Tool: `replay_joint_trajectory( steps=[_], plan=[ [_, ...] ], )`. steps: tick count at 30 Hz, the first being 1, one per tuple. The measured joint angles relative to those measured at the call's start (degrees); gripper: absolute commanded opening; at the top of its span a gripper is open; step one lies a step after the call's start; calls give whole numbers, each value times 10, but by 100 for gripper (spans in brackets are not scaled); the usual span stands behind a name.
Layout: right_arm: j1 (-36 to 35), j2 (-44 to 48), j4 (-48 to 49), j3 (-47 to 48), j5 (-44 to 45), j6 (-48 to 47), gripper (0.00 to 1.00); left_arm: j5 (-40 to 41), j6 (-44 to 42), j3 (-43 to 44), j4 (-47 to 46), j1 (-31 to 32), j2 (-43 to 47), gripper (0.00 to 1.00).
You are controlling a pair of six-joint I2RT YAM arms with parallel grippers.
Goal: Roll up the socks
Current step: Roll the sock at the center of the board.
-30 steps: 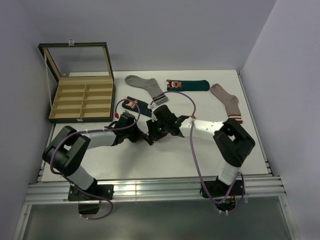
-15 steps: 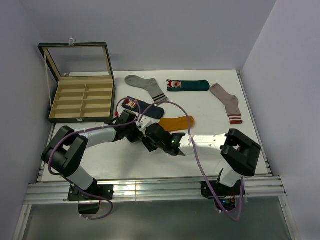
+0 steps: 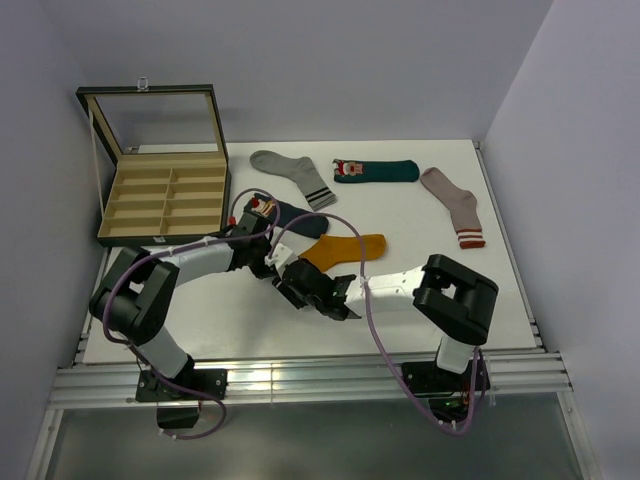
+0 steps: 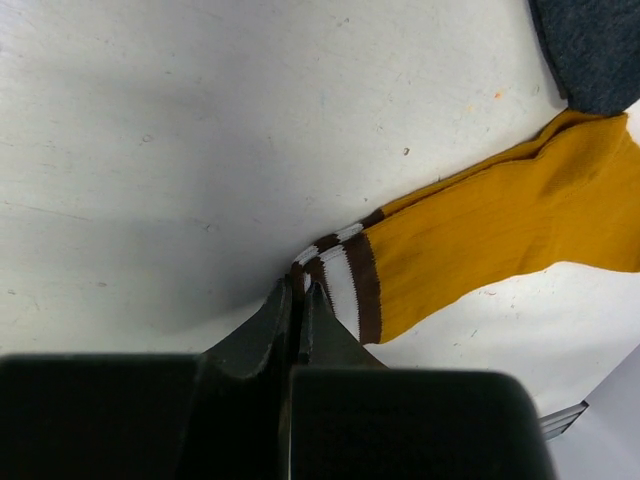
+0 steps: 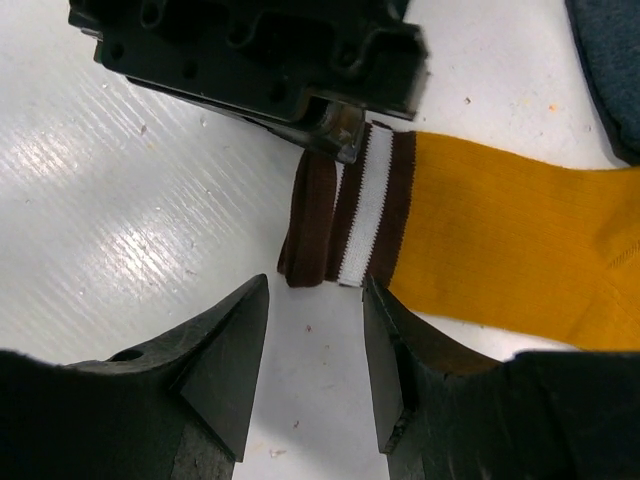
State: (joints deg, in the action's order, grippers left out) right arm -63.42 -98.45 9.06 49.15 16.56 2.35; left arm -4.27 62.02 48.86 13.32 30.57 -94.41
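The mustard sock [image 3: 345,248] lies flat at mid-table, its brown-and-white striped cuff [image 5: 350,210] pointing left. My left gripper [image 4: 298,288] is shut, its tips pinching the cuff's corner [image 4: 318,262]. It also shows in the top view [image 3: 268,260]. My right gripper [image 5: 315,285] stands open just short of the cuff, with nothing between its fingers, and sits low beside the left one [image 3: 300,285]. The navy sock [image 3: 285,212] lies just beyond the left arm. The dark teal sock [image 3: 375,170] lies at the back.
A grey striped sock [image 3: 295,172] lies at the back left of the teal one. A pinkish-beige sock [image 3: 455,205] lies at the right. An open wooden compartment box [image 3: 165,190] stands at the far left. Cables loop over both arms.
My right arm has drawn back toward the near-left, uncovering the mustard sock, and its jaws have widened a little. The left gripper has stayed shut and shifted slightly back.
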Motion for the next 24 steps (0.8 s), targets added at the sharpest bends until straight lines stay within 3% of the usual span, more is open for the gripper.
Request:
replay_joint_trajectory(
  steps=[15, 20, 24],
  plan=[
    [-37, -65, 39, 24, 72, -41, 50, -22, -18, 11, 16, -13, -8, 0],
    [-37, -81, 47, 35, 101, -51, 37, -26, -25, 11, 16, -17, -8, 0],
    [-37, -83, 46, 35, 110, -52, 16, -26, -28, 11, 18, -20, -8, 0]
  ],
)
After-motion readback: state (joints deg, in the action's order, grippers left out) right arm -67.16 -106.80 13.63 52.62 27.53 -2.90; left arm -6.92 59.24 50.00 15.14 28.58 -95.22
